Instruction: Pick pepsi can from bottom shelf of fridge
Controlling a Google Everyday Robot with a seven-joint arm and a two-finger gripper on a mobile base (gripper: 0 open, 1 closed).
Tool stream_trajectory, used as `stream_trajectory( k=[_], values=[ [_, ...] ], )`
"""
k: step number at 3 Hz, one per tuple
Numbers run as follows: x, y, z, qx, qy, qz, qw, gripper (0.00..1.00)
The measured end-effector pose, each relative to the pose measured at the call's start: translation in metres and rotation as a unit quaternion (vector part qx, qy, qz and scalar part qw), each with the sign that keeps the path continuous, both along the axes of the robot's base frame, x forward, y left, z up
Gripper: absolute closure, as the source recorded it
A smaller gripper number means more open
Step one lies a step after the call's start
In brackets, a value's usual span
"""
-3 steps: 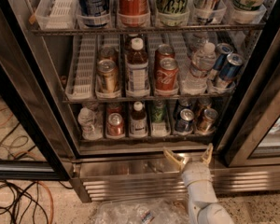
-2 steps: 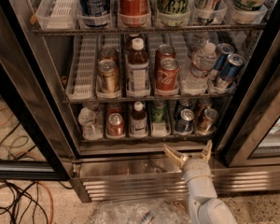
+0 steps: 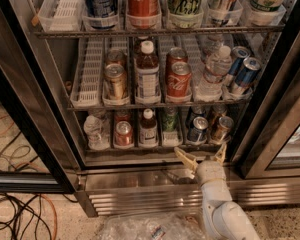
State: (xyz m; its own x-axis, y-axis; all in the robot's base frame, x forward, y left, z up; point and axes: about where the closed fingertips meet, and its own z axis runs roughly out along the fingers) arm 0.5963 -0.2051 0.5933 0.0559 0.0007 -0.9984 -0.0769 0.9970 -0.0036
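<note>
**Spread Wide Beneath the Pepsi Can**

Shows the claw (image 3: 200, 153) with both fingers (image 3: 186, 159) spread well apart and gripping nothing, low in front of the fridge (image 3: 140, 200), at the steel sill just under the bottom shelf (image 3: 155, 147). Places the pepsi can (image 3: 196, 129) upright at the front of its lane on that surface, second lane from the right, just above the claw and over the gap between the fingers, with no contact. Sets a copper-brown can (image 3: 221, 128) just beside it on the right and a green container (image 3: 170, 120) one lane to the left. Lines up a brown bottle (image 3: 148, 129), a red can (image 3: 123, 133) and a crumpled water bottle (image 3: 94, 130) further left along the same rack. Catches crinkled clear plastic (image 3: 145, 229) on the floor beside the white arm (image 3: 222, 219).
</note>
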Motion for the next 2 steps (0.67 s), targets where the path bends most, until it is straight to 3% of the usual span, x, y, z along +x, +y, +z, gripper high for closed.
stream_trajectory(
  k=[2],
  values=[
    [0.0, 0.0, 0.0, 0.0, 0.0, 0.0, 1.0, 0.42]
  ],
)
